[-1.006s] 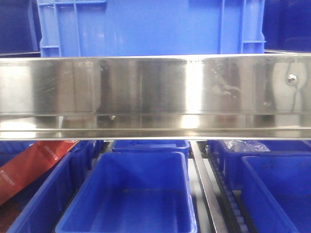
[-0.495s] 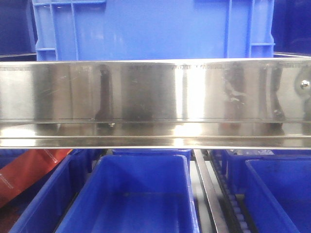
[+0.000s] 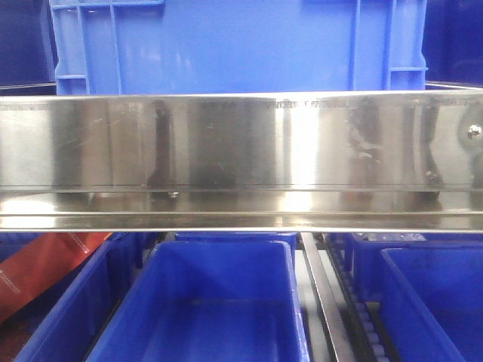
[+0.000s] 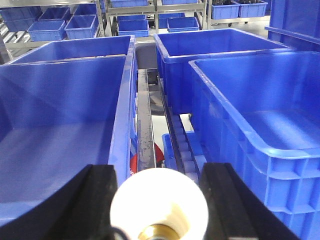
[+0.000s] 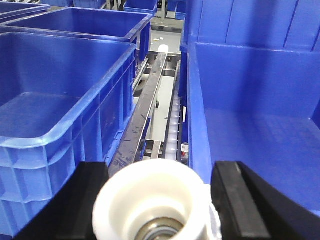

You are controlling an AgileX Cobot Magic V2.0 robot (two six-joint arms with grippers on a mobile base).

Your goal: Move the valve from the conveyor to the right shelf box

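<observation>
A white valve (image 4: 159, 200) with a brass-coloured bore fills the space between the black fingers (image 4: 100, 200) of my left gripper (image 4: 159, 170), which is shut on it, above the gap between two blue shelf boxes (image 4: 60, 125). In the right wrist view a second white valve (image 5: 150, 200) with a metal core sits between the black fingers (image 5: 235, 195) of my right gripper (image 5: 160, 166), also shut on it. It hangs over the rail between a box on the left (image 5: 55, 85) and a box on the right (image 5: 250, 115). The conveyor is out of view.
A polished steel shelf rail (image 3: 241, 151) crosses the front view, with a blue crate (image 3: 234, 45) on top and blue boxes (image 3: 204, 302) below. A red pack (image 3: 38, 264) lies at the lower left. A roller track (image 4: 182, 145) and a metal bar (image 4: 144, 125) run between boxes.
The front view shifted between one second and half a second ago: the crate and the boxes below moved down and closer in the frame. Since then nothing has moved.
</observation>
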